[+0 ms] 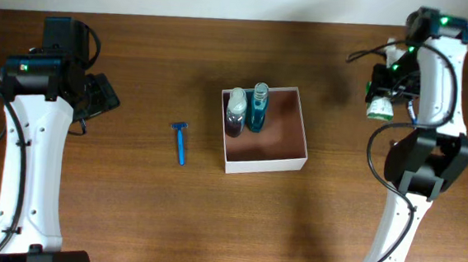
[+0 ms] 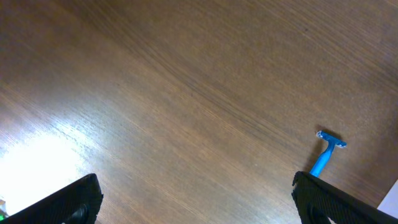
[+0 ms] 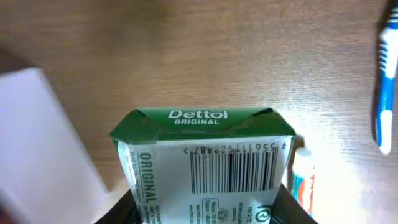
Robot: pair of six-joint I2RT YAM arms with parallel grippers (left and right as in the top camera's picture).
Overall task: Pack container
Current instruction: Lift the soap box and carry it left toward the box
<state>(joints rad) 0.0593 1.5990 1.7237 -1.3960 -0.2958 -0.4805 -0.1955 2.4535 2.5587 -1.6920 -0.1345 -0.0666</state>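
Overhead: container [image 1: 265, 164] between right tool [image 1: 381, 98], clamped on packet [image 3: 205, 168], and left tool [image 2: 198, 200], spread wide.

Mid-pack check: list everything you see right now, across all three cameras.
container: one, white walls, pinkish-brown inside, table centre
bottles: two, side by side in the container's left half; one dark purple, one teal
razor: one, blue, flat on the table left of the container
soap packet: one, green and white, held
toothbrush: one, blue and white, overhead and right wrist views
small tube: one, white with red and blue, beside the packet there
table: one, brown wood
left arm: jaws open, empty
right arm: jaws shut on the soap packet
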